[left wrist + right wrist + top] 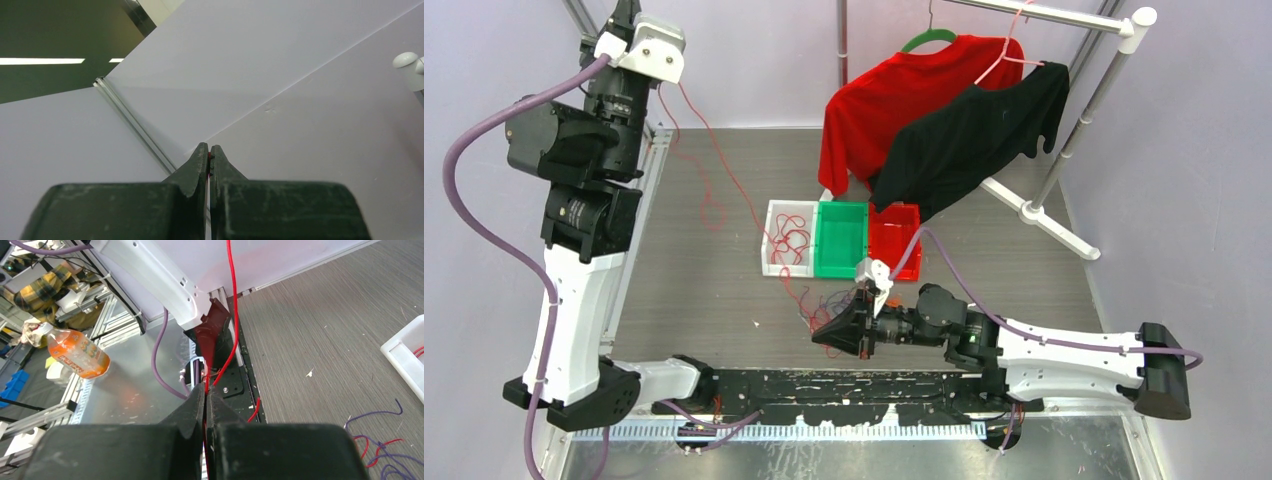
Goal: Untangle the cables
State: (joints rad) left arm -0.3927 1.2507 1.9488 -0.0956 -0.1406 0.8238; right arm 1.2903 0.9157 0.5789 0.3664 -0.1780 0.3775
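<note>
Left hand (209,159), raised over the counter's (704,300) far-left corner, is closed, seemingly on a red cable (724,163). Right hand (206,402), near edge, grips a red strand (231,290).

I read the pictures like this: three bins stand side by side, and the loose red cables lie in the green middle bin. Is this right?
Not quite. The red cables lie in the white bin, the left one of the three, not in the green bin in the middle. The top external view shows this. The rest of your statement is right.
</note>
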